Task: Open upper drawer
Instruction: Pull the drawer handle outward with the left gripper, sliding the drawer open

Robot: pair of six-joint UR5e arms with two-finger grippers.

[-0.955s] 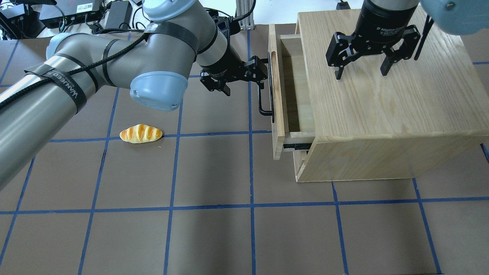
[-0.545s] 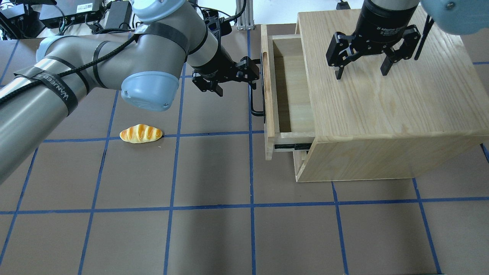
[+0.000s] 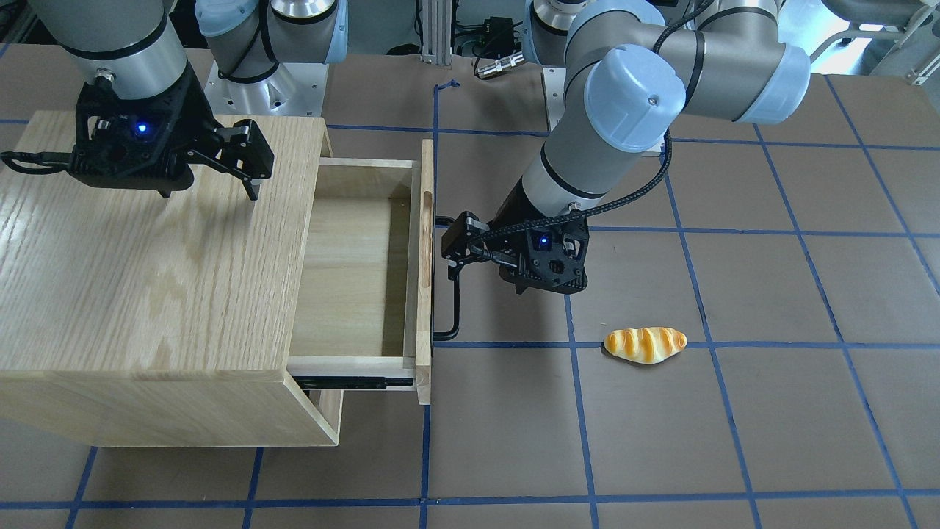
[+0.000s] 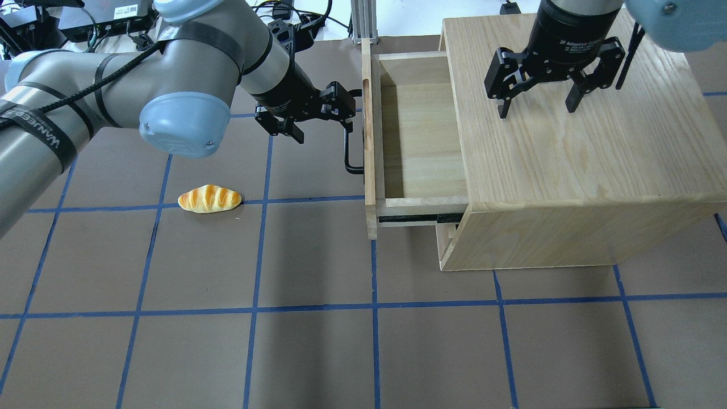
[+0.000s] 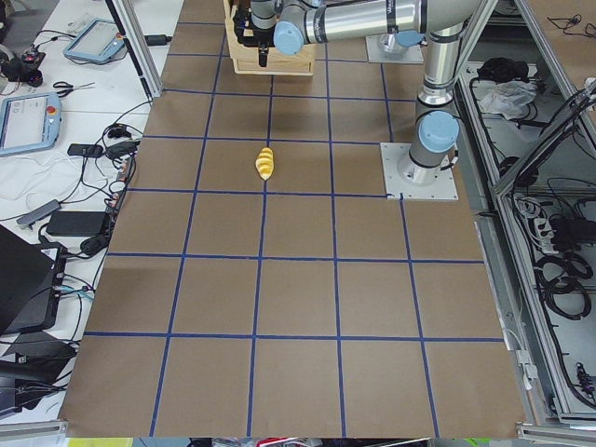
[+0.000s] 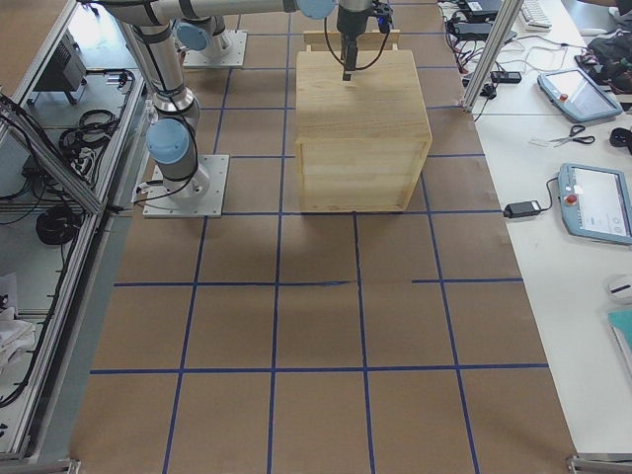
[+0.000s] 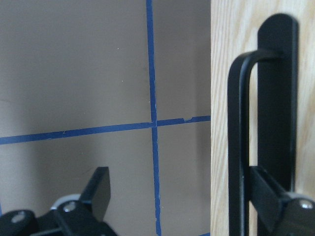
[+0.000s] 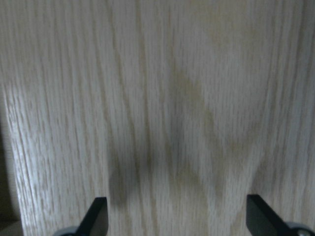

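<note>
The upper drawer [image 4: 420,142] is pale wood and stands pulled well out of the oak cabinet [image 4: 568,182], with its inside empty. Its black bar handle [image 4: 347,149] is on the front panel [image 4: 368,142], which has an oblong slot. My left gripper [image 4: 325,122] is open, with one finger hooked behind the handle bar [image 7: 238,147] and the other finger [image 7: 98,189] out over the mat. In the front-facing view the left gripper [image 3: 485,268] is at the handle [image 3: 455,308]. My right gripper [image 4: 537,111] is open and empty, with its fingertips at the cabinet top [image 8: 172,98].
A toy bread roll [image 4: 209,199] lies on the brown mat left of the drawer in the top view, right of it in the front-facing view [image 3: 645,344]. The cabinet's lower front sits under the open drawer. Blue tape lines grid the mat. Cables and boxes lie beyond the far edge.
The left gripper has moved left with the handle, and the drawer has slid further out of the cabinet. The right gripper and the bread roll have not moved.
</note>
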